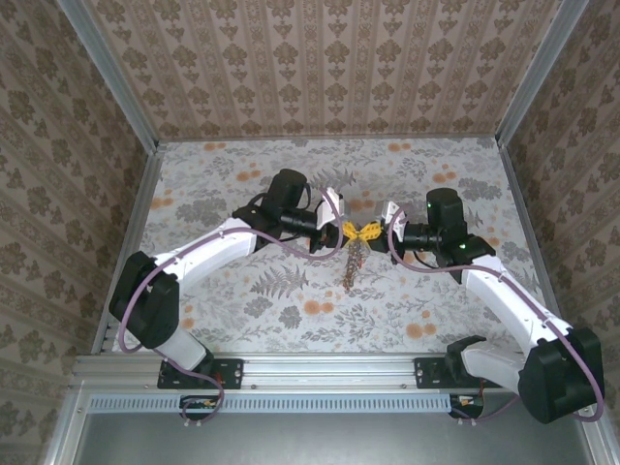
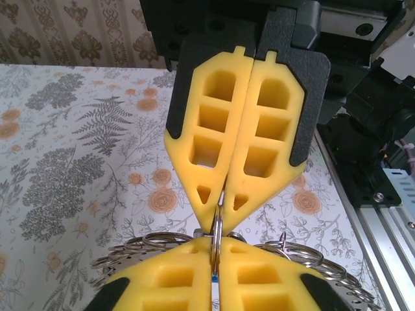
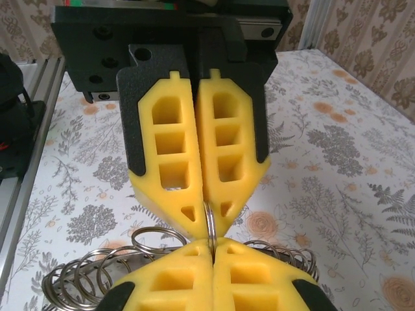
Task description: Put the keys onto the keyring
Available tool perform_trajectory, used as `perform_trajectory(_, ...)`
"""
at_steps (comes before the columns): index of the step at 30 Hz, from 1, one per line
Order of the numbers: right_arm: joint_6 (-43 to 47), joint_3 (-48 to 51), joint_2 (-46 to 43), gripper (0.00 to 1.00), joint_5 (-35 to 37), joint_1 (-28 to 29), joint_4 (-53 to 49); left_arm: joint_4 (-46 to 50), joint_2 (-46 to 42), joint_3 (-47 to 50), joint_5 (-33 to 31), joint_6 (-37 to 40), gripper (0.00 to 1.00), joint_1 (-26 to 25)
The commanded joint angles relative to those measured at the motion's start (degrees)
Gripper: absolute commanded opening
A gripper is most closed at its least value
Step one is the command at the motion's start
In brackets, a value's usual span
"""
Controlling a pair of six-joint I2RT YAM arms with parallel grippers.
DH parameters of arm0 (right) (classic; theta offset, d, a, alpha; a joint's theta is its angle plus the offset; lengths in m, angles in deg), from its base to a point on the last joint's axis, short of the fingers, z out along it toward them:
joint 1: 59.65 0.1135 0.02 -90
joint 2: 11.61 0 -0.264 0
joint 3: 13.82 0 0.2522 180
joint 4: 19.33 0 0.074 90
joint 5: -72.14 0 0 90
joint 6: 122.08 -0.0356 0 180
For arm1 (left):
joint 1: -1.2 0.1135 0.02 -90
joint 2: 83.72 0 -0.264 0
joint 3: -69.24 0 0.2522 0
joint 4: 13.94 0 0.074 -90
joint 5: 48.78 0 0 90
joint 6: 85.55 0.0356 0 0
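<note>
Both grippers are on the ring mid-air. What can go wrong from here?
1. The left gripper and right gripper pinch one thin metal ring with their very tips only. A small pull apart could let it slip.
2. The keyring dangles below them over the table. A slip would likely drop the bunch.
3. The tips meet nose to nose, so pushing closer may jam them.

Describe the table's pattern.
Table: grey ferns and orange blossoms on white; left wrist view shows it best.
</note>
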Motion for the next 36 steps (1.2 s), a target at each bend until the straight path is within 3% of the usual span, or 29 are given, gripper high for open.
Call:
perform_trajectory(1,4.14,-3.66,0.04,0.0,0.8,0.77,-4.98,4.87,-0.71,-3.15,-1.38,3.44,0.16,-0.57)
perform_trajectory(5,6.56,-5.58,-0.1,0.0,2.94,1.6,-8.74,9.06,0.27,-4.83,-4.37,5.63,0.21,-1.1)
perform_trajectory(14,8.68,-7.83,-0.39,0.0,5.3,2.99,-12.41,13.28,2.08,-7.37,-6.33,8.14,0.19,-2.39)
perform_trajectory(17,9.84,-8.5,-0.7,0.0,7.0,3.5,-14.11,13.77,2.21,-7.52,-7.22,8.41,0.11,-2.53)
perform_trajectory(19,10.73,-9.14,-1.17,0.0,7.95,3.85,-15.47,14.45,2.14,-7.83,-7.64,8.6,0.0,-2.56)
perform_trajectory(22,11.03,-8.75,-2.31,0.05,10.08,3.89,-15.52,13.24,1.55,-7.15,-7.98,7.95,0.0,-2.47)
perform_trajectory(27,9.38,-4.46,-3.04,0.16,9.39,3.26,-10.93,1.91,-0.39,-2.89,0.13,2.52,0.0,-1.28)
perform_trajectory(36,1.96,1.21,-1.6,0.19,1.53,0.53,0.81,-8.72,-1.26,0.41,6.86,-3.36,0.0,-0.85)
